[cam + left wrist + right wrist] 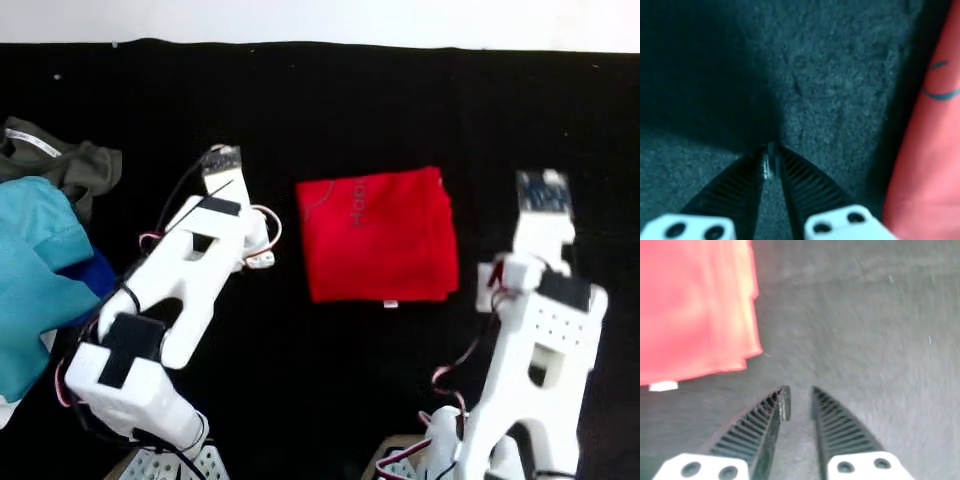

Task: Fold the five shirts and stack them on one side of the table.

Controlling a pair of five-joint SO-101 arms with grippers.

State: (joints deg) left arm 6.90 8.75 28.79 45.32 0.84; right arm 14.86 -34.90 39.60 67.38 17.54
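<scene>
Red shirt (378,235) lay folded square on the black table (400,90) between the arms, just beside the left gripper (771,150), whose jaws were pressed together on nothing, and near the right gripper (797,392), whose jaws stood slightly apart and empty. Farther out, at the table's left edge, a teal shirt (35,270), an olive shirt (60,160) and a glimpse of blue shirt (95,275) sat heaped unfolded. By this reading one shirt was folded but not yet moved aside, with the rest waiting.
</scene>
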